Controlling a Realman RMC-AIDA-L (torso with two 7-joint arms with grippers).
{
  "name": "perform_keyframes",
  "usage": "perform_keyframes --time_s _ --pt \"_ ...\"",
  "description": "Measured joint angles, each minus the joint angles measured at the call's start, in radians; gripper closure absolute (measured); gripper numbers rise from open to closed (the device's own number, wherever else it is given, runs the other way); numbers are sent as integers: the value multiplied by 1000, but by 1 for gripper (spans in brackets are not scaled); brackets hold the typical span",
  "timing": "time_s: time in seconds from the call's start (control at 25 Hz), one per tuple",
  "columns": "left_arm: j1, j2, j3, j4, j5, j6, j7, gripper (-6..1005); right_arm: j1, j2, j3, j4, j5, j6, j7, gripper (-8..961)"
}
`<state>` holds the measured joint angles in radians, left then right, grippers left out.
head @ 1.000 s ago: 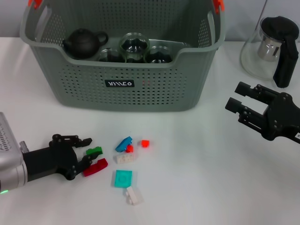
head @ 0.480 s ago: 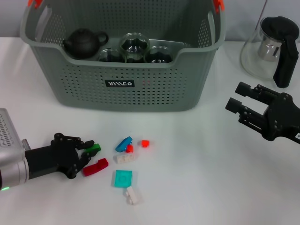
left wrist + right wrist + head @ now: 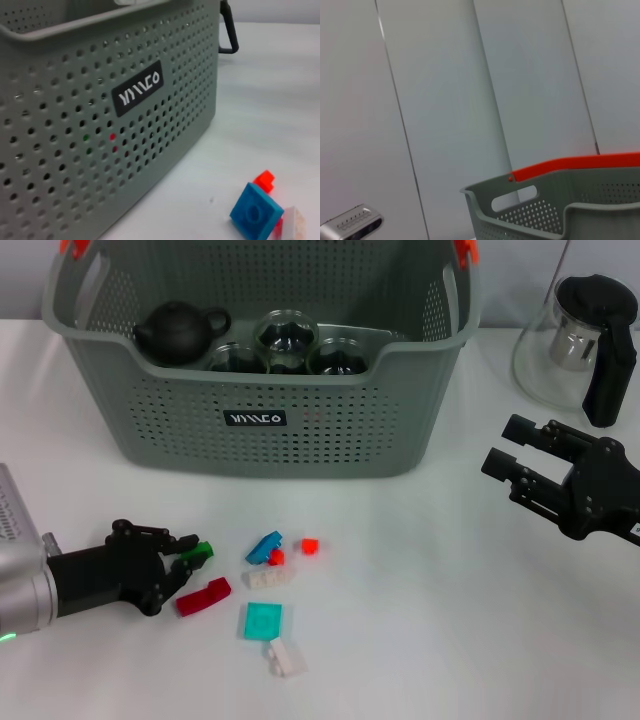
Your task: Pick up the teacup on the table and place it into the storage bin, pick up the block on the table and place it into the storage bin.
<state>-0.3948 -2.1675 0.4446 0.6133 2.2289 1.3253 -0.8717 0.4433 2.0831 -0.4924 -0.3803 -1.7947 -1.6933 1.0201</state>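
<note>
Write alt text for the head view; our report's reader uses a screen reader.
The left gripper has its fingers shut on a green block on a white table, among scattered blocks before the storage bin. The right gripper hovers open near a glass jug.

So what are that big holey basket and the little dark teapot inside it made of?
The storage bin looks like moulded plastic: matte grey-green, with even rows of punched holes and orange clips. The teapot looks like unglazed clay or ceramic, dark with a dull sheen, though that is a guess.

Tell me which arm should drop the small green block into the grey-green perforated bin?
Left. The left gripper is already closed on the small green block; the right gripper hangs open, far right of the grey-green perforated bin.
</note>
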Motion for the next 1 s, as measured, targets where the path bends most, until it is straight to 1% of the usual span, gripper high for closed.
perform_keyframes --time_s 0.08,0.16,0.28,0.44,0.52,0.6,0.72,0.84,0.88,0.92,1.0 --pt "2 1 -6 14 -3 27 -20 843 0 0 0 0 0 -1 0 377" --pt "3 7 -30 35 -14 103 -43 843 0 0 0 0 0 -1 0 377" --pt "-8 29 -91 61 -46 257 -87 843 -1 0 0 0 0 -1 0 377" --pt "-48 57 -148 100 -118 474 -195 843 2 0 0 1 0 -1 0 377" --pt "-74 64 -154 126 -174 542 -273 843 3 0 0 1 0 -2 0 377" --pt "-111 66 -151 170 -247 574 -377 843 3 0 0 2 0 -2 0 377" --pt "-168 64 -145 220 -300 559 -496 844 5 0 0 3 0 -2 0 377" --pt "-259 68 -117 248 -305 447 -609 844 5 1 -1 5 0 -2 0 377" --pt "-281 70 -88 249 -299 395 -618 844 5 1 -2 5 0 -2 0 377" --pt "-309 73 -40 249 -293 318 -626 844 5 1 -3 6 0 -2 0 377" --pt "-333 73 60 249 -289 182 -634 844 4 2 -4 6 0 -3 0 377"
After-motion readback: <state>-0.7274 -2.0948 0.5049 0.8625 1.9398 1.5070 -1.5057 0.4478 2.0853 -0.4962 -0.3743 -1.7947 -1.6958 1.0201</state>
